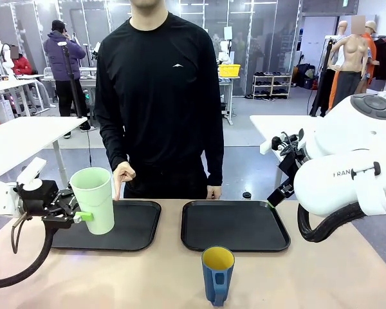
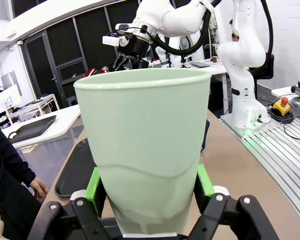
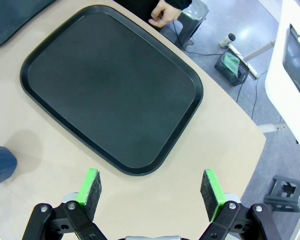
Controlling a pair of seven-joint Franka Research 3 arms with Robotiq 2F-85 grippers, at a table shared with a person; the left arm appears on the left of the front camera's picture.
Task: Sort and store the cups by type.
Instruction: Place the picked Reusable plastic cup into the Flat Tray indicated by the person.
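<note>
Mint-green tumbler [image 1: 92, 193] sits clamped in the left claw [image 2: 149, 186] while the right claw [image 3: 151, 192] gapes.

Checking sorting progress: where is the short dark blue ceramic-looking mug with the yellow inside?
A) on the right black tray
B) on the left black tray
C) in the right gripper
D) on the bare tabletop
D: the dark blue mug stands upright on the tan tabletop, on the robot's side of the right black tray, and the right gripper is open and empty.
</note>
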